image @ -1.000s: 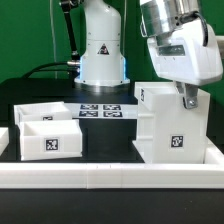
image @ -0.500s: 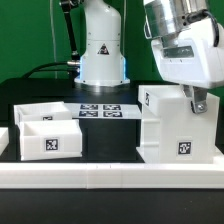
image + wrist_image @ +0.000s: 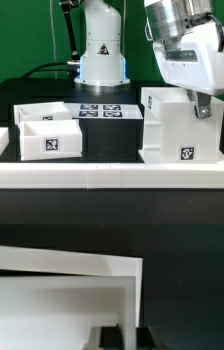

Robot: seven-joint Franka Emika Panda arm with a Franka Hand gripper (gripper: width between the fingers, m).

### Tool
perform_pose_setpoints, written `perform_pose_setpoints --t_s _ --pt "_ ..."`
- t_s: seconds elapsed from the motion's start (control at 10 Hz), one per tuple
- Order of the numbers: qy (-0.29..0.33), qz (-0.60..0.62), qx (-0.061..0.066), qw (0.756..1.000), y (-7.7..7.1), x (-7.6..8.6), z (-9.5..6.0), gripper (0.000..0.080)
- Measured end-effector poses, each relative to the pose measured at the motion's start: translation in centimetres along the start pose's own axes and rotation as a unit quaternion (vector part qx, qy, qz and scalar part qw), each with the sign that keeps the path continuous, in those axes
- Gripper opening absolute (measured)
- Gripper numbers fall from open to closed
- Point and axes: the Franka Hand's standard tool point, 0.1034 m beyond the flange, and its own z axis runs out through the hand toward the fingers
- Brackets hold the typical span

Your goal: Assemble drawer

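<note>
The large white hollow case stands at the exterior view's right, upright, its tag low on the front face. My gripper comes down on the top of its front wall and is shut on that wall. In the wrist view the thin white wall runs between my two dark fingers, with the gripper closed around it. Two small shallow trays sit at the exterior view's left: one in front with a tag, one behind it.
The marker board lies at the table's back middle, before the arm's white base. A long low white rail runs along the front edge. Black table surface shows between the trays and the case.
The gripper and the case have shifted toward the exterior view's right. The case has moved nearer the front rail and its tag now sits lower. The trays have not moved.
</note>
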Motion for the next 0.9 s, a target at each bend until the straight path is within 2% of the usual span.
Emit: perform_pose_setpoints --t_s 0.2,0.4,0.5,0.6,0.7,0.9 --pt "0.0 -0.002 0.0 1.0 0.0 0.0 0.0 0.0049" --pt "0.0 -0.004 0.001 1.0 0.0 -0.1 0.0 0.0396" --pt "0.0 -0.005 0.002 1.0 -0.1 -0.1 -0.1 0.053" --pt "0.0 -0.007 0.003 1.0 -0.1 -0.1 -0.1 0.053" --pt "0.0 -0.011 0.003 1.0 -0.2 -0.1 -0.2 0.0631" --pt "0.001 -0.082 0.005 0.997 0.0 0.3 -1.8 0.0644"
